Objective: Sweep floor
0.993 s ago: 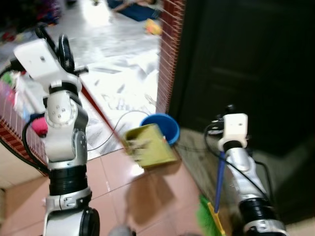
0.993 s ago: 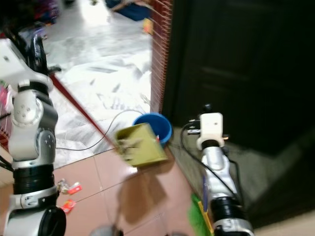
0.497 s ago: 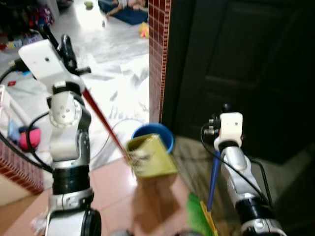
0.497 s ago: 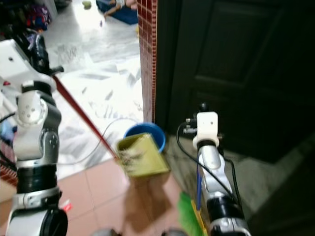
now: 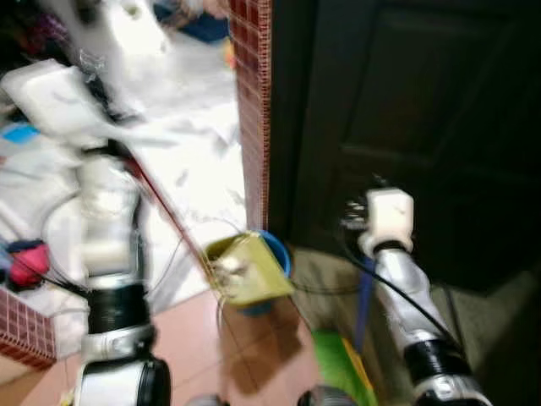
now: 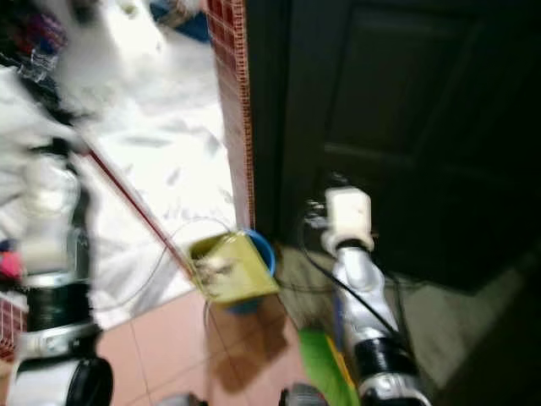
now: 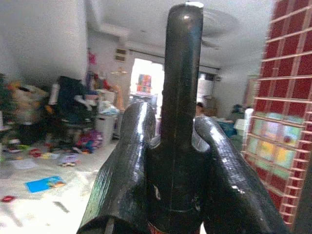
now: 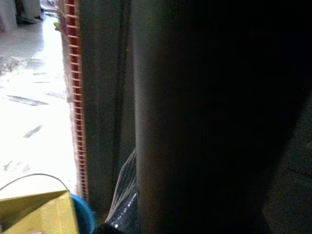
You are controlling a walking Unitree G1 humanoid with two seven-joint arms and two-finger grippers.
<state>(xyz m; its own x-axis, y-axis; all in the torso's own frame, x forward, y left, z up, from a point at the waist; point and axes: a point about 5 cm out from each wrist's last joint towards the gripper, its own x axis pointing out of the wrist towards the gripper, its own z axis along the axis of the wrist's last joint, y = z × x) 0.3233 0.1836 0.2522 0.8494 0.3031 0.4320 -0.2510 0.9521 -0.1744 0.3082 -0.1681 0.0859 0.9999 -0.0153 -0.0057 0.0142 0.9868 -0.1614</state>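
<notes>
Left gripper (image 7: 178,161) fingers (image 7: 126,165) clamp a handle; both arms raised.

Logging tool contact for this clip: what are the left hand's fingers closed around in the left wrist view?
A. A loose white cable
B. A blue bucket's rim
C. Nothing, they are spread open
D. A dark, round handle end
D: in the left wrist view the two black fingers press against both sides of the dark round handle, which sticks out past them.
</notes>
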